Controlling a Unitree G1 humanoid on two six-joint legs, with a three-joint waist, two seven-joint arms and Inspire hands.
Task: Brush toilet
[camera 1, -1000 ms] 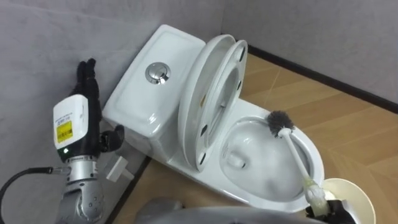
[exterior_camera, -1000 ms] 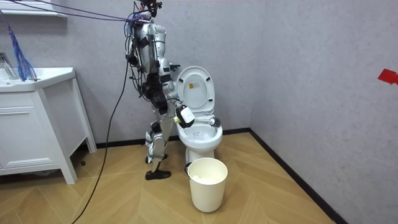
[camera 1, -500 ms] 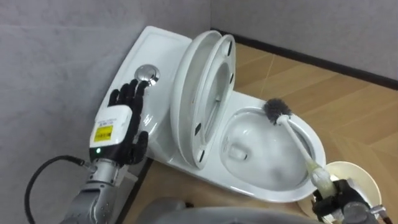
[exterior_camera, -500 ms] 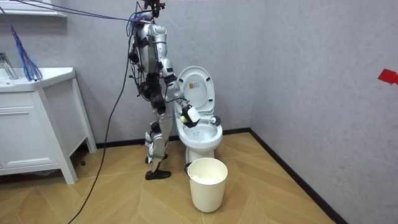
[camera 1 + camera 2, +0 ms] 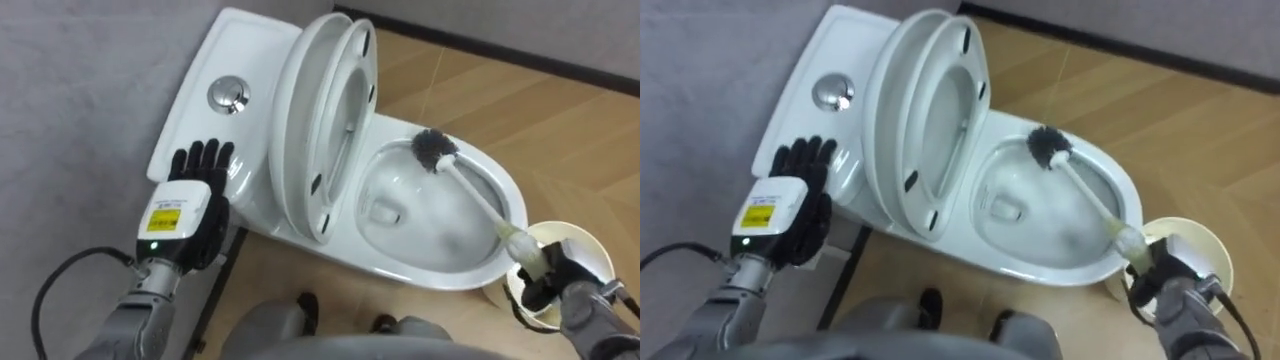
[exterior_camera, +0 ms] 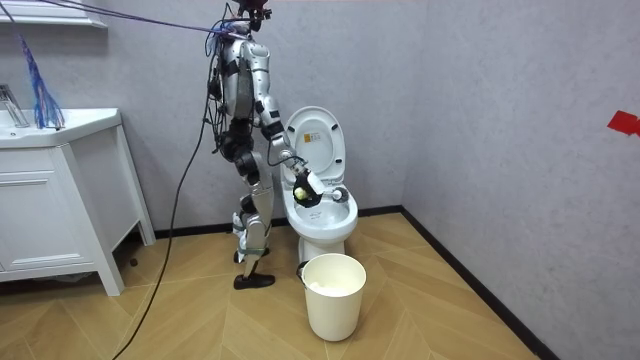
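Clamped in the curled fingers of the right hand [image 5: 546, 281] at lower right: brush [image 5: 474, 194], bristles above the toilet bowl [image 5: 420, 276] mid-frame. At left, left hand [image 5: 186, 214] over tank [image 5: 236, 52], fingers straight, slightly apart.

wood-pattern floor [image 6: 430, 310], boards laid in herringbone. standing directly on it: a white toilet [image 6: 322, 238] against the back wall; a round white bin [image 6: 333, 295] at 6 o'clock of the toilet, just beside its base; a white cabinet [image 6: 50, 215] at 9 o'clock, well apart. the robot stands between cabinet and toilet.
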